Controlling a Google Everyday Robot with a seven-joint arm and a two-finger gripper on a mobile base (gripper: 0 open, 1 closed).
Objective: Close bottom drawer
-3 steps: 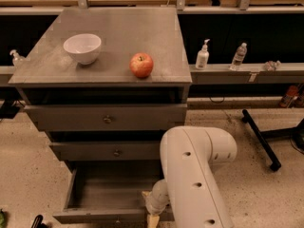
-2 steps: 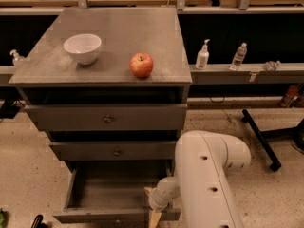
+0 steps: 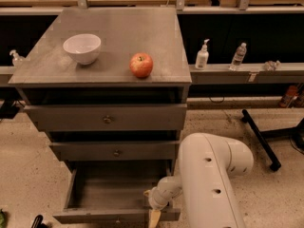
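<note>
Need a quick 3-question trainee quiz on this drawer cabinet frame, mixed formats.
1. True or false: the bottom drawer is pulled out.
2. Which sits further left on the cabinet top? A) white bowl B) red apple
3. Fill in: the gripper is at the bottom drawer's ____ panel, near its right end.
Key: 1 true; 2 A; 3 front.

Speckled floor [image 3: 26,175], wooden workbench [image 3: 142,0] behind
</note>
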